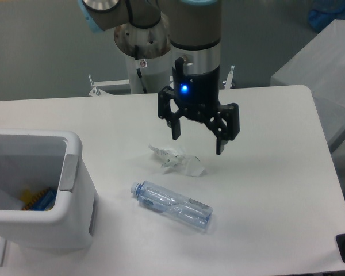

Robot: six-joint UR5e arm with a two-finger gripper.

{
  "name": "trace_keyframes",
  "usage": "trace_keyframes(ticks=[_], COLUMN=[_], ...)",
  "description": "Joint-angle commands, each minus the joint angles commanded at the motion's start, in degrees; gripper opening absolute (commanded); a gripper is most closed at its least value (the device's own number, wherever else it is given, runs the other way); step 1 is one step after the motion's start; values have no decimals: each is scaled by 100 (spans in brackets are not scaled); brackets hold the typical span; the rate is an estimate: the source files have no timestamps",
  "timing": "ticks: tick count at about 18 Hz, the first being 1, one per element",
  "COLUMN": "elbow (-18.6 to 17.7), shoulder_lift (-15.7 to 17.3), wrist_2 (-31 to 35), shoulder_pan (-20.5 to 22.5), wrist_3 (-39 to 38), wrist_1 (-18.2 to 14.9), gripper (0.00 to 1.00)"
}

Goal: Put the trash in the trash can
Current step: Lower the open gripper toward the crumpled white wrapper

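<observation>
Claw [198,138]: fingers spread apart, holding nothing | wrapper [177,160]: on table [276,172] just below claw | bottle [172,205]: lying flat (blue-tinted), nearer the camera than claw | trash can [46,230]: far left of claw

Crumpled white wrapper [177,159] beside flat clear bottle [172,205]; white bin [69,190] left.

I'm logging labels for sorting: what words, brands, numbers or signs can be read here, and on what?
None can be read.
Wrapper: no print visible.
Bottle: no label visible.
Bin: no text visible; the yellow and blue item inside shows nothing legible.
End effector: a blue light above it, no lettering legible.
</observation>
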Motion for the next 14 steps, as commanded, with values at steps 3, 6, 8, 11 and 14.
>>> trace_keyframes(ticks=[3, 6, 8, 11, 14], elbow=[-167, -360, -684, -1150, -1966], shoulder_lift=[9, 87, 123, 167, 333], wrist_2=[0, 18, -9, 0, 9], shoulder_pan=[-18, -61, -62, -70, -79], wrist_3=[0, -44, -27, -44, -53], wrist_1=[27, 44, 114, 605, 1175], gripper=[100, 100, 100, 100, 100])
